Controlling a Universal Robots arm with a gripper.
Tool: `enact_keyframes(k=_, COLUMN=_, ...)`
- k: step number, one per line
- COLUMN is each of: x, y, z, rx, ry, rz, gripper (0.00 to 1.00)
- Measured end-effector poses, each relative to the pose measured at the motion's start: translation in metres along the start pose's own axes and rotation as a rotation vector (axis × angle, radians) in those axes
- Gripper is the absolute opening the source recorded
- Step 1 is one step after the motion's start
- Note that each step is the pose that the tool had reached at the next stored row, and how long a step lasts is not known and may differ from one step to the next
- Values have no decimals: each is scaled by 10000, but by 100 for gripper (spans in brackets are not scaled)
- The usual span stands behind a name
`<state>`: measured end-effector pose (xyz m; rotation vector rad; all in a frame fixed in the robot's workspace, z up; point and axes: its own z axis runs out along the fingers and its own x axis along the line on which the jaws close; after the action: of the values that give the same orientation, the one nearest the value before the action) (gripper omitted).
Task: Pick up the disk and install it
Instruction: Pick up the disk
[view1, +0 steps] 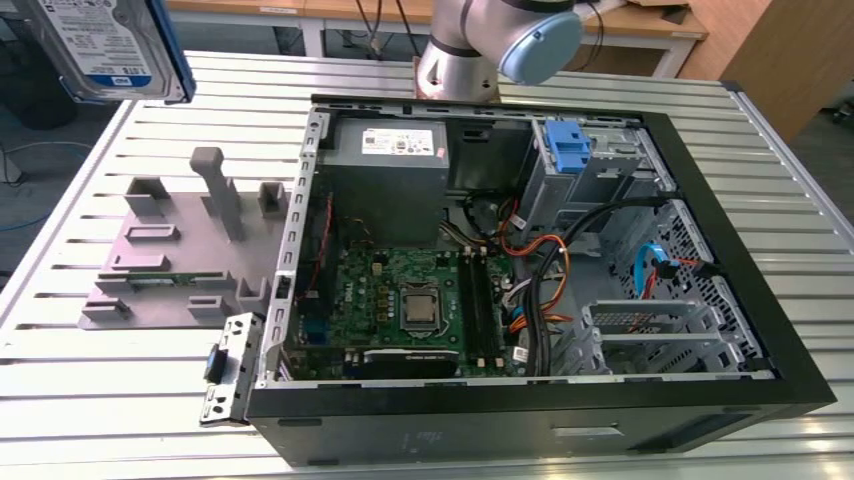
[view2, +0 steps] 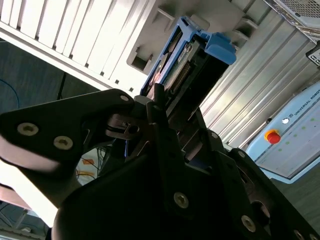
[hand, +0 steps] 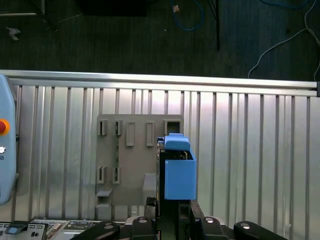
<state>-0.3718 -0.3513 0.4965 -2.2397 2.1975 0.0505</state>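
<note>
The disk hangs high at the exterior view's upper left, above the slatted table, with its white-and-blue label facing the camera and a blue rail along its side. In both wrist views it stands edge-on between my fingers, showing as a blue-railed block and by its connector end. My gripper is shut on the disk, which hangs over the grey fixture plate.
The open black computer case lies on the table at the exterior view's right, with a motherboard, a grey power supply, a blue latch piece and loose cables. The grey fixture with upright posts stands beside it.
</note>
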Motion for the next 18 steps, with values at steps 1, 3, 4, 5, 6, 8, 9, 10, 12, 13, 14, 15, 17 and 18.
enact_keyframes(k=1, x=0, y=-20, z=0, rx=0, ry=0, rz=0, gripper=35)
enact_keyframes(k=3, x=1, y=-64, z=0, rx=0, ry=0, rz=0, gripper=35)
enact_keyframes(k=4, x=2, y=-86, z=1, rx=1, ry=-1, rz=-1, gripper=35)
enact_keyframes(k=5, x=2, y=-107, z=1, rx=1, ry=-1, rz=-1, gripper=35)
enact_keyframes(k=6, x=3, y=-128, z=1, rx=1, ry=0, rz=-1, gripper=35)
enact_keyframes(k=8, x=4, y=-173, z=0, rx=-1, ry=0, rz=-1, gripper=35)
enact_keyframes(k=9, x=4, y=-195, z=0, rx=-1, ry=1, rz=-1, gripper=35)
enact_keyframes(k=10, x=4, y=-218, z=0, rx=0, ry=0, rz=0, gripper=35)
enact_keyframes(k=12, x=5, y=-266, z=1, rx=1, ry=0, rz=0, gripper=35)
enact_keyframes(k=13, x=6, y=-290, z=1, rx=1, ry=-1, rz=0, gripper=35)
enact_keyframes(k=14, x=6, y=-314, z=0, rx=0, ry=0, rz=0, gripper=35)
enact_keyframes(k=15, x=6, y=-338, z=0, rx=1, ry=0, rz=0, gripper=35)
enact_keyframes(k=17, x=8, y=-384, z=-1, rx=-1, ry=0, rz=-1, gripper=35)
enact_keyframes(k=18, x=8, y=-406, z=0, rx=0, ry=0, rz=-1, gripper=35)
